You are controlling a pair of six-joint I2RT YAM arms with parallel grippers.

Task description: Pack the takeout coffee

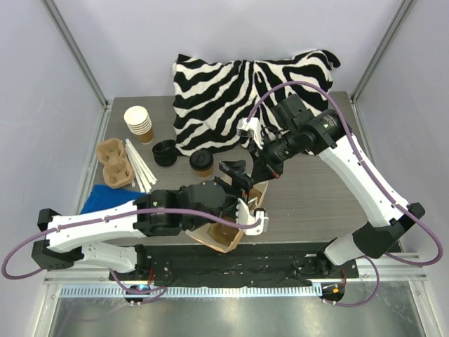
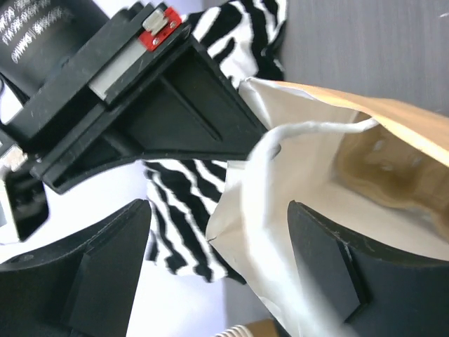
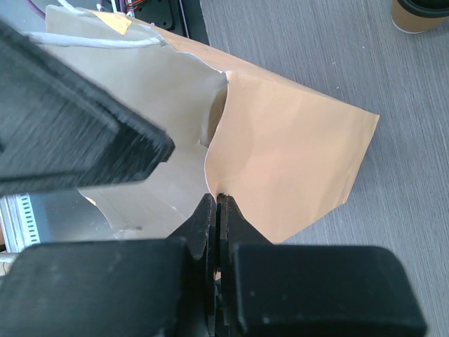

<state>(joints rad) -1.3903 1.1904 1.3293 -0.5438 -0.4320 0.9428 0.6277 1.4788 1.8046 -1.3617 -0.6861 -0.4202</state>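
Right gripper (image 3: 217, 210) fingers clenched on the paper bag (image 3: 295, 154) rim. Left gripper (image 2: 224, 260) jaws spread wide, straddling the bag's side wall and white handle (image 2: 309, 130), not pinching it. Takeout coffee (image 1: 202, 162) stands upright on the table (image 1: 309, 196), just beyond the bag, beside the zebra cloth (image 1: 231, 84)

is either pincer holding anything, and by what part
The right pincer is shut on the paper bag, pinching the rim of its open mouth. The left pincer is open, gripping nothing.
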